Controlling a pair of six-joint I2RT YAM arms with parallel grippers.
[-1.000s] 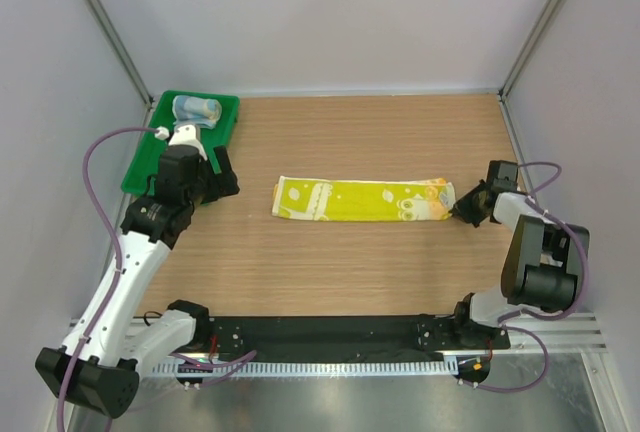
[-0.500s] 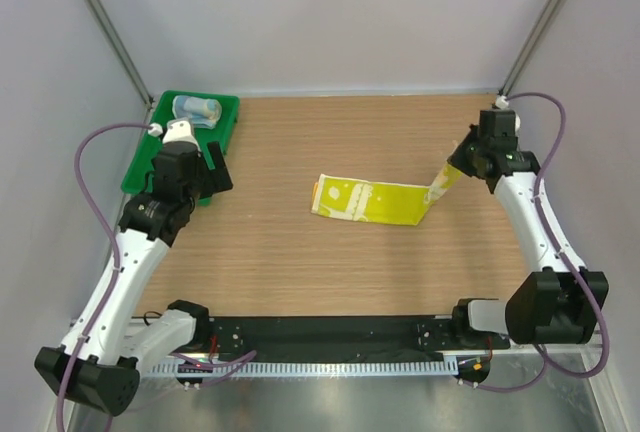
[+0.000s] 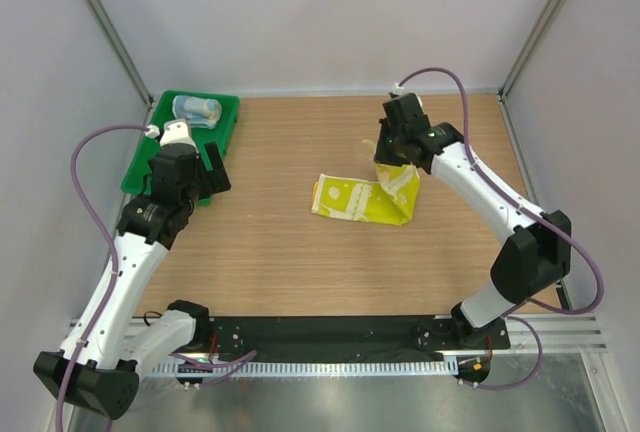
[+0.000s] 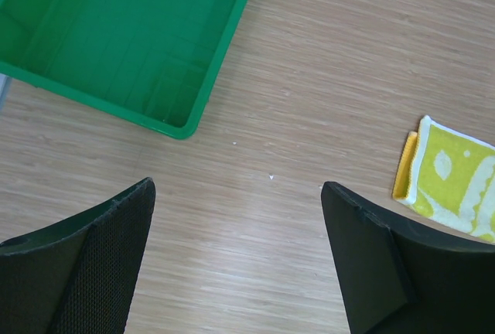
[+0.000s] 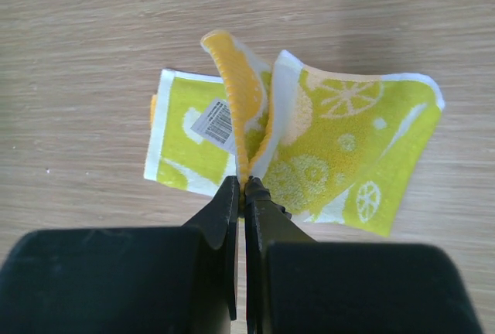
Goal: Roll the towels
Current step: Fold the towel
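Note:
The yellow-green towel (image 3: 362, 200) lies mid-table, its right end lifted and folded back leftward. My right gripper (image 3: 390, 162) is shut on that lifted end; in the right wrist view the pinched orange edge (image 5: 241, 117) stands up between the closed fingertips (image 5: 244, 189), with the barcode label showing behind. The light blue towel (image 3: 196, 109) lies rolled in the green tray (image 3: 160, 147) at the back left. My left gripper (image 3: 210, 167) is open and empty above the table beside the tray; its view shows the towel's left end (image 4: 452, 187) at the right.
The green tray's near corner (image 4: 182, 121) shows in the left wrist view. Grey walls and metal posts close the table on three sides. A black rail runs along the near edge (image 3: 330, 337).
My right gripper has lifted the towel's right end and carried it up and to the left, folding it back over the towel. The towel's left end slid right. The left arm barely moved.

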